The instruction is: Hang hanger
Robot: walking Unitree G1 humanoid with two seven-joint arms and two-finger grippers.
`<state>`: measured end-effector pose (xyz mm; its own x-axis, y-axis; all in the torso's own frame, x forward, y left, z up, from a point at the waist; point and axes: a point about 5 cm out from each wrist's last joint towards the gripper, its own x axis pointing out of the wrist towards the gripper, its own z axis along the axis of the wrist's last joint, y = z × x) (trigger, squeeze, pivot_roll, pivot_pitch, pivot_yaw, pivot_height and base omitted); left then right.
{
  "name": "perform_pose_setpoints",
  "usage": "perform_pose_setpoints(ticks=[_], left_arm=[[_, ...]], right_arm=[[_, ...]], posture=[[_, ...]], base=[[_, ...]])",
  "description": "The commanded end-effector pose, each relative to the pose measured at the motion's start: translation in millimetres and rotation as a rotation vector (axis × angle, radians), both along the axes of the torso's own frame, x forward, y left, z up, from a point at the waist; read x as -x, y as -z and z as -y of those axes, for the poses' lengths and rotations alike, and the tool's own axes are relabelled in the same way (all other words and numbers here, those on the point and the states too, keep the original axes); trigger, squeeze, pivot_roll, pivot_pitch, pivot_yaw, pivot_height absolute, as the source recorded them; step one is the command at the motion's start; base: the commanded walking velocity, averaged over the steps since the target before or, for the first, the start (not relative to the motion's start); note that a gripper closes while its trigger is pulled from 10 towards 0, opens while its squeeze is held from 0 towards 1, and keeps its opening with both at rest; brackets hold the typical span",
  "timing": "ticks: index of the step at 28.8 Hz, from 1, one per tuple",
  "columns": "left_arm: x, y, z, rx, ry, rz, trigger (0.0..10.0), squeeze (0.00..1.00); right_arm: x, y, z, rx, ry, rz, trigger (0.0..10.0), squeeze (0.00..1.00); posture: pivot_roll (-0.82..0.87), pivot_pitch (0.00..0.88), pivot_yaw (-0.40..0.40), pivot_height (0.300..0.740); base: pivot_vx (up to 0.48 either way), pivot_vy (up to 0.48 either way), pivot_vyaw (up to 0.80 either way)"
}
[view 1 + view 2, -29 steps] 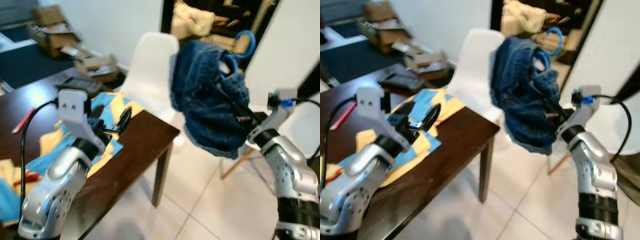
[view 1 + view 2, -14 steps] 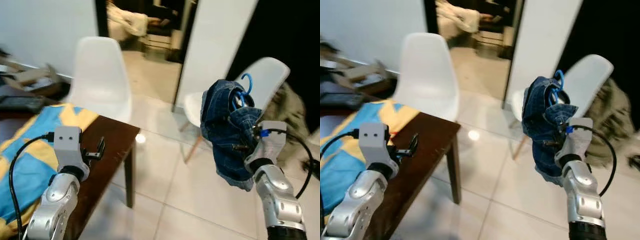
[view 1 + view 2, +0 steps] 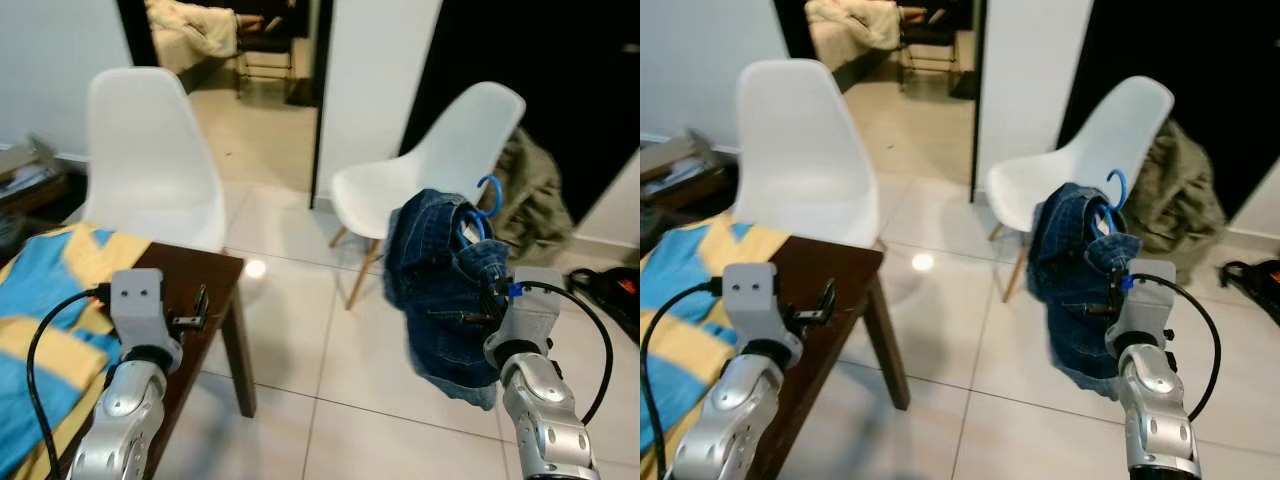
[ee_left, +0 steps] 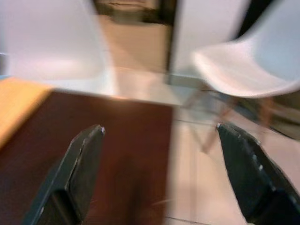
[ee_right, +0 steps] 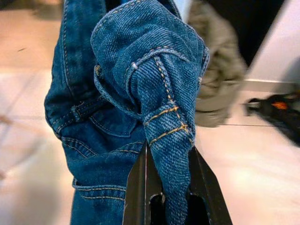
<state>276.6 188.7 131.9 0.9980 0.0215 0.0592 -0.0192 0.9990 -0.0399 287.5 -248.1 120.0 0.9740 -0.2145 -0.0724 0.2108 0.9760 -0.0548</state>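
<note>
Right gripper (image 5: pixel 168 199) clamped on denim jeans (image 3: pixel 440 290) draped over blue hanger (image 3: pixel 487 197), held above tiled floor (image 3: pixel 330 370). Left gripper (image 4: pixel 159 173) fingers apart over brown table (image 3: pixel 205 290) corner.

Left arm raised, forearm angled up, left end effector (image 4: pixel 159 173) fingers spread wide, holding nothing. Right arm bent upward, right end effector (image 5: pixel 168 187) fingers pinched tight on a denim fold, wrist cable looping alongside.

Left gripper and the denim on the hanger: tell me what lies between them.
In the eye views, bare tiled floor separates the open left gripper, over the brown table's corner, from the denim garment on the blue hanger held by the right gripper.
</note>
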Motion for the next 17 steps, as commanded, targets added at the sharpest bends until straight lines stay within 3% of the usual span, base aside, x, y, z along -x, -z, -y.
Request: perform_pose_setpoints(ticks=[1,17], left_arm=[[2.0,9.7,-0.5,-0.002,-0.005,-0.035,10.0,0.00],[2.3,11.5,-3.5,-0.008,-0.018,-0.027,10.0,0.00]], right_arm=[[-0.7,-10.3,2.1,0.033,0.017,0.063,0.0,0.00],[-6.3,-12.0,1.8,0.042,0.027,0.072,0.0,0.00]], posture=[[0.00,0.075,-0.057,0.740],[0.02,0.077,-0.064,0.740]], base=[[0.000,0.000,-0.80],[0.000,0.000,-0.80]])
